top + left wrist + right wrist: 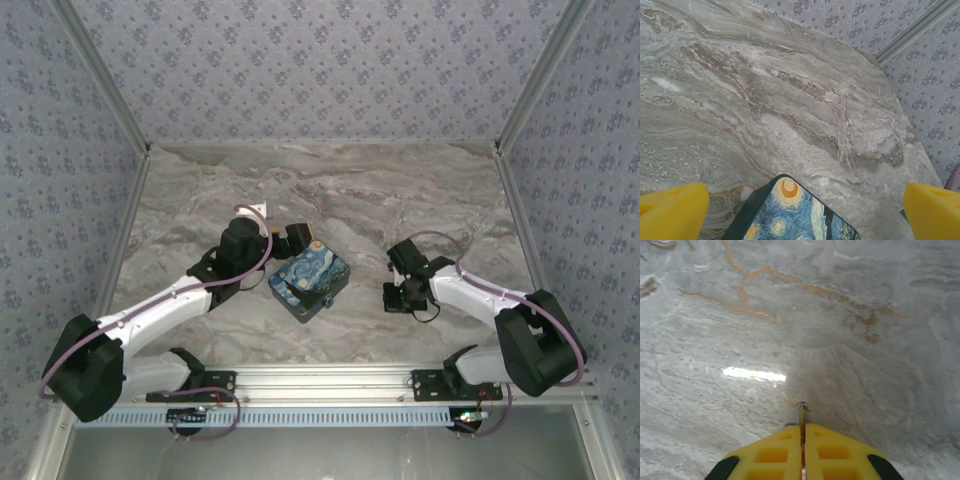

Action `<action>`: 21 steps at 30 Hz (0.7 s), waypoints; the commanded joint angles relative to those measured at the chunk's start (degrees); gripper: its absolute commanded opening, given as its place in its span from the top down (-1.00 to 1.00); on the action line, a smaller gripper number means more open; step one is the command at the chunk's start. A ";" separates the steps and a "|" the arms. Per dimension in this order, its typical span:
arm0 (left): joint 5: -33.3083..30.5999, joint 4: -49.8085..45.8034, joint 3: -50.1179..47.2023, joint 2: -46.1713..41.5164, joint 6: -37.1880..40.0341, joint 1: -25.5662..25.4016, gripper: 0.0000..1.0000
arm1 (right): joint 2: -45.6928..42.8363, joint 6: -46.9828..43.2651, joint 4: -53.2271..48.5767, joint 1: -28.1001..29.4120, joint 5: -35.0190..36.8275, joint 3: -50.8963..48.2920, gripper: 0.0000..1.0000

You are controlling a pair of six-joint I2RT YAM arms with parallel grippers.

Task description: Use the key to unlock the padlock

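Yellow fingers (775, 455) of the right tool (801, 432) sit closest. They are pressed together and pinch one thin silvery key (801, 412). Only the key's thin edge and tip poke out at 12 o'clock from the fingers. The rest of it is hidden between them. The tip hangs close over the bare tabletop (865, 365).

Now count. I see two arms, two tools, one key and one box. The left arm (160, 310) and the right arm (480, 295) are black and white. The box (310, 280) has a blue and yellow painting on its lid and lies in the middle of the tabletop. The left tool (293, 240) is at 11 o'clock from the box, just beside it. Its two yellow fingers (672, 207) stand wide apart and hold nothing. The right tool is at 3 o'clock from the box and does not touch it.

The tabletop looks like grey stone with brown and orange lines. A bright patch of light (754, 374) shines at 10 o'clock from the key. Walls (320, 70) with blue-grey flower paper stand on three sides. Silver bars (400, 380) run along the near edge.

In the left wrist view, the bottom edge cuts off the box and both fingers. One small pale bit (746, 192) touches the box's side. It is too blurry to tell what it is.
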 commanded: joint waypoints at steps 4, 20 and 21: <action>-0.86 -3.17 5.16 -1.84 0.93 -0.38 -0.99 | -3.87 0.28 1.34 -0.40 -2.55 0.73 0.95; 27.60 11.08 16.93 10.54 -9.91 -2.03 -0.34 | -15.82 -6.82 31.34 -13.69 -39.01 4.73 1.00; 28.37 12.49 17.34 11.48 -10.17 -2.83 -0.32 | -15.13 -6.18 33.46 -14.18 -41.65 5.01 1.00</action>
